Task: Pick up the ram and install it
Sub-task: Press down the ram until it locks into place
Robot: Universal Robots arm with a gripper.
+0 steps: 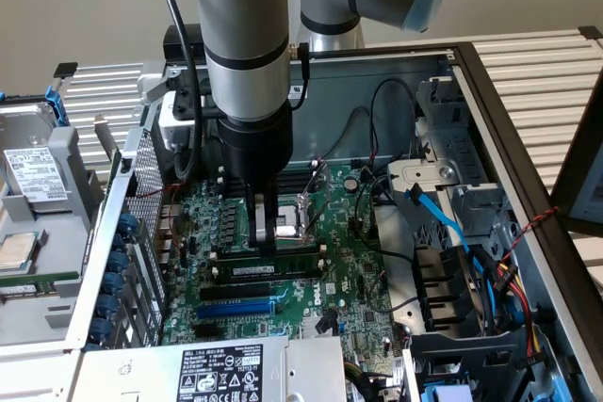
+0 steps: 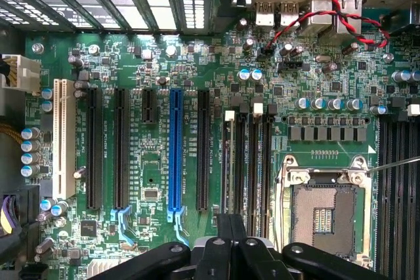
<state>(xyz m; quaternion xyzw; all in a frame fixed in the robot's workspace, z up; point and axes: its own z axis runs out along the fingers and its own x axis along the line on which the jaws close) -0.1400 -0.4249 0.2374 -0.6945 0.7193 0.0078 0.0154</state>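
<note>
Exterior view: gripper (image 1: 267,229) closed, low over motherboard (image 1: 363,275) inside case (image 1: 490,110); ram (image 1: 268,269) seated in slot just below fingertips; blue slot (image 1: 236,308) beyond. Wrist view: fingers (image 2: 226,240) together over ram (image 2: 231,162), CPU socket (image 2: 323,211) beside, blue slot (image 2: 175,159) near.

Beige wall (image 1: 85,7), white slatted tabletop (image 1: 537,91)
</note>
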